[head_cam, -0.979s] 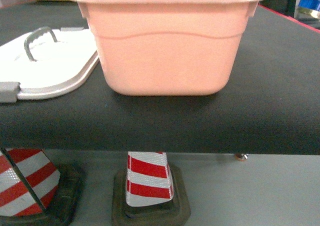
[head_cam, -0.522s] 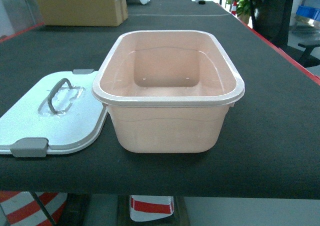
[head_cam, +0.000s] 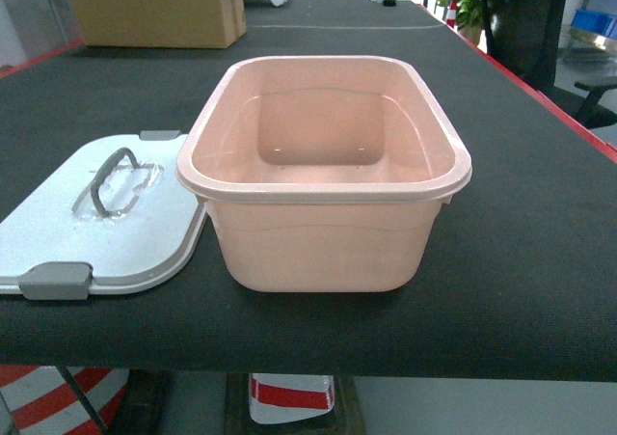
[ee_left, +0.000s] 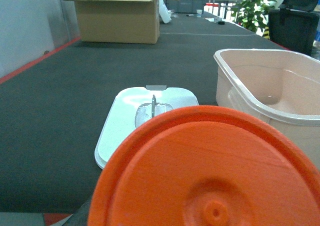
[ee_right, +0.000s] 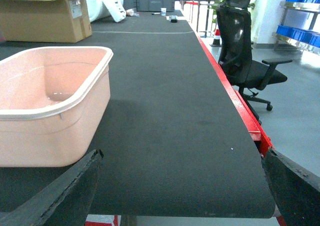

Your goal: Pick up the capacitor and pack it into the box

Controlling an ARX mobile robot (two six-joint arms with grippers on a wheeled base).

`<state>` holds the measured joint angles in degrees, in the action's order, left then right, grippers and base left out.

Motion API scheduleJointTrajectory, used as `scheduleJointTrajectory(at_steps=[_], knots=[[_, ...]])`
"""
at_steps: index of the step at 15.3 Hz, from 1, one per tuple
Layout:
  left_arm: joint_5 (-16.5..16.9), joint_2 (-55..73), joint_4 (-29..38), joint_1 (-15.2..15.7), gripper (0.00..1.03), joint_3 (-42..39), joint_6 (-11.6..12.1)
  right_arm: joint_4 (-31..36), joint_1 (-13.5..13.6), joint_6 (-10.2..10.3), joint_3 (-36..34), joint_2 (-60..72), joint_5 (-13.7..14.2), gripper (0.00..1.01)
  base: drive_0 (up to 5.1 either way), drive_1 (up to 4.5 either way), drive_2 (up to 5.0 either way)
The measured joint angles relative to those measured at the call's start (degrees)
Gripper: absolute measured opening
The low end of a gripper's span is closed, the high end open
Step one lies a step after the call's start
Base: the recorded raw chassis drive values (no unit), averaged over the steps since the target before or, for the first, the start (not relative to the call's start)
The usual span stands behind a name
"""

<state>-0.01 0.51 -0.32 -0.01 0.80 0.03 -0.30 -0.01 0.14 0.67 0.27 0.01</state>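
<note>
The pale pink box [head_cam: 323, 189] stands open and empty on the black table, with its white lid [head_cam: 106, 213] flat beside it on the left. Neither gripper shows in the head view. In the left wrist view a large orange round capacitor [ee_left: 210, 171] fills the lower frame right in front of the camera. It hides my left gripper [ee_left: 200, 206] except a dark finger [ee_left: 79, 215] at its lower left edge. The box [ee_left: 265, 100] lies ahead on the right, the lid [ee_left: 145, 110] straight ahead. My right gripper [ee_right: 182, 186] is open, nothing between its fingers [ee_right: 55, 196], right of the box [ee_right: 50, 116].
A brown cardboard carton [head_cam: 154, 6] sits at the far left of the table. A black office chair [ee_right: 245, 60] stands past the table's red right edge [ee_right: 240, 110]. Blue bins [ee_right: 300, 35] line a shelf at far right. A striped cone [head_cam: 289, 396] stands under the table.
The head view rose from facing the box's side and the cones under the table to looking down into the box. It has barely shifted in the last half second.
</note>
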Motion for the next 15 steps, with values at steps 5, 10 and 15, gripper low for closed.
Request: scheduleJointTrajectory(at_steps=[5,10,15], knots=[[-9.46,4.79,6.51,-5.68,0.43,-0.02,-0.02,0.0,0.0,0.0,0.0,0.0,0.02,0.98,0.0,0.0,0.0],[-20.31,50.25,47.91,-17.2,0.43,9.9,-0.68,0.0,0.0,0.0,0.0,0.0,0.0,0.98,0.0,0.0,0.0],[-18.16,89.35,49.42,-22.71,0.43,41.55,-0.48,0.02,0.0,0.0,0.0,0.0,0.0,0.98,0.0,0.0,0.0]])
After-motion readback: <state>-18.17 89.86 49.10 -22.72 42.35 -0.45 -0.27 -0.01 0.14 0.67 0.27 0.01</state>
